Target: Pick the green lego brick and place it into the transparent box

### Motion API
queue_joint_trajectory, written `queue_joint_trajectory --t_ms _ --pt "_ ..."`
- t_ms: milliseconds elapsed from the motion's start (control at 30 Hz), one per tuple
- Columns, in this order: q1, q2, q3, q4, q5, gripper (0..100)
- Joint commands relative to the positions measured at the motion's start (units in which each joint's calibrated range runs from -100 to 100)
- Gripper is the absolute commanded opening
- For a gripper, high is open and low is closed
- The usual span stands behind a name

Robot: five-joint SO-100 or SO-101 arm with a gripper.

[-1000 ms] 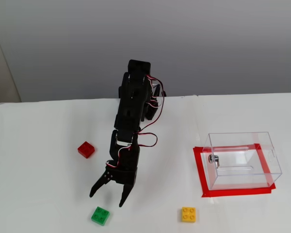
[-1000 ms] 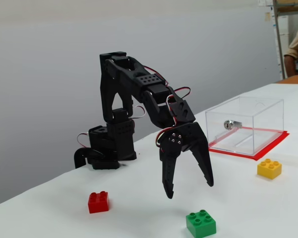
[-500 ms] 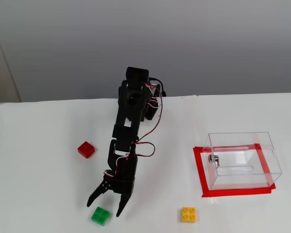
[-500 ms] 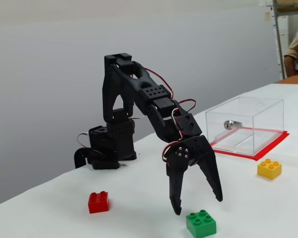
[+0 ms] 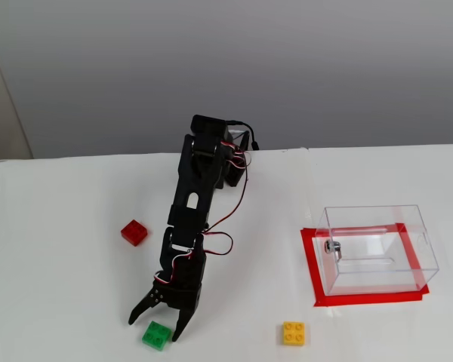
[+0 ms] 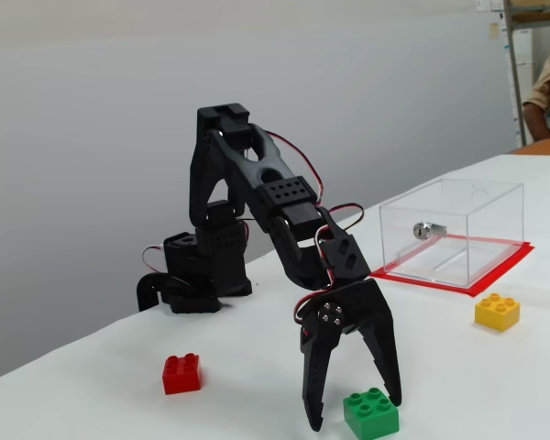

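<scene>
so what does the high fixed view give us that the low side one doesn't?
Only the high fixed view shows the full red tape frame around the transparent box, and the open gripper straddling the green lego brick from above. Only the low fixed view shows fingertip height: the gripper is down at brick level, plus a person at the right edge. Both show the red brick and yellow brick.

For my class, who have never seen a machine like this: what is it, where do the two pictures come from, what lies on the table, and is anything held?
It is a small black robot arm ending in a two-fingered claw. One fixed view looks down from the front, the other from low at the side. On the white table lie a red brick, a yellow brick, a green lego brick and a transparent box on red tape. The open claw stands around the green brick; nothing is held.
</scene>
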Motion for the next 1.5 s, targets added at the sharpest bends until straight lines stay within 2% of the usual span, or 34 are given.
queue_joint_trajectory --t_ms 0,433,500,667,733,1033,1467 --pt "0.4 0.0 -3.9 -0.8 0.2 37" --pt "0.3 0.5 -4.2 -0.8 0.2 37" --pt "0.2 0.5 -4.2 -0.8 0.2 33" --pt "0.2 0.5 -4.2 -0.8 0.2 11" --pt "0.2 0.5 -4.2 -0.8 0.2 8" --pt "0.5 -1.1 -3.9 -0.8 0.1 12" --pt "0.5 -18.1 6.5 -0.1 -0.1 11"
